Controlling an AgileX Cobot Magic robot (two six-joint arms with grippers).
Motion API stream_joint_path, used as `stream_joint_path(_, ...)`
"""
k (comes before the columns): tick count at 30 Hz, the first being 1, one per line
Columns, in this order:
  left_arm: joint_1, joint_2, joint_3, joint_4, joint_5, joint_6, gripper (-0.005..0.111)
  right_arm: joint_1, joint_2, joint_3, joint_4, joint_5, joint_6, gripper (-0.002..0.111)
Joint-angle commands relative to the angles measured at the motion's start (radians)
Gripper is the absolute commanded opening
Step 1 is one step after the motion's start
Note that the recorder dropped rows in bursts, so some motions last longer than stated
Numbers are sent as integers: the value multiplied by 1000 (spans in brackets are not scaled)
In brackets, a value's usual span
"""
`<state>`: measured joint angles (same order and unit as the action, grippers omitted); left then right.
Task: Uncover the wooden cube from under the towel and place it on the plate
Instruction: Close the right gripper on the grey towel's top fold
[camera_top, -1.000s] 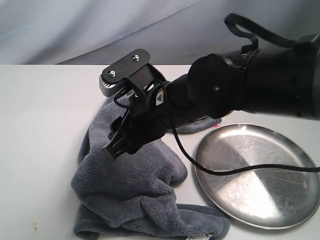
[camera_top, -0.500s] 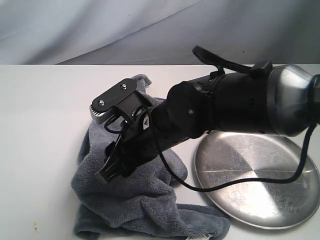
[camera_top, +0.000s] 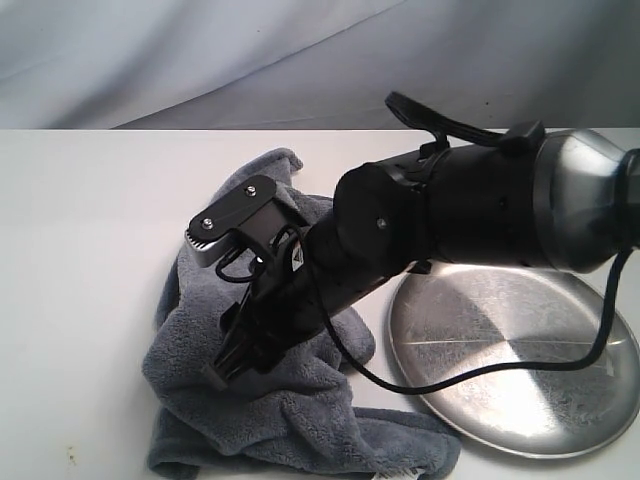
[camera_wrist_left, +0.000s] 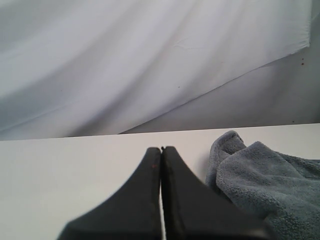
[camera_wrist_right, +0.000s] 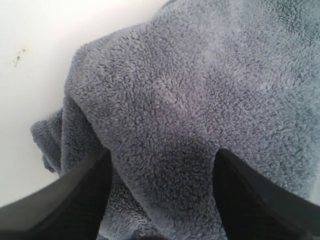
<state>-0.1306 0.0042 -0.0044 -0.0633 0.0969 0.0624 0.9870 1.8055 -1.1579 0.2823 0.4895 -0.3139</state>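
The blue-grey towel (camera_top: 280, 410) lies bunched on the white table, left of the silver plate (camera_top: 520, 350). The wooden cube is hidden; none of it shows in any view. My right gripper (camera_top: 222, 372) reaches across from the right and points down at the towel's middle. In the right wrist view my right gripper (camera_wrist_right: 160, 155) is open, its two dark fingers standing either side of a raised hump of towel (camera_wrist_right: 190, 90). My left gripper (camera_wrist_left: 161, 148) is shut and empty, well above the bare table, with the towel's edge (camera_wrist_left: 270, 175) beside it.
The white table (camera_top: 80, 250) runs wide to the left of the towel. A black cable (camera_top: 480, 368) hangs from the right arm across the plate. A pale cloth backdrop (camera_top: 200, 50) stands behind the table.
My right gripper has moved down towards the towel's middle. Its jaws have stayed equally wide. The towel has not shifted.
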Motion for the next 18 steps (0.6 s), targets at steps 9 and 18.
stream_joint_path(9, 2, -4, 4, -2, -11, -1, 0, 3, 36, -7, -32, 1, 8, 51)
stream_joint_path(18, 2, -4, 4, -2, -11, -1, 0, 3, 36, -7, -30, 1, 8, 13)
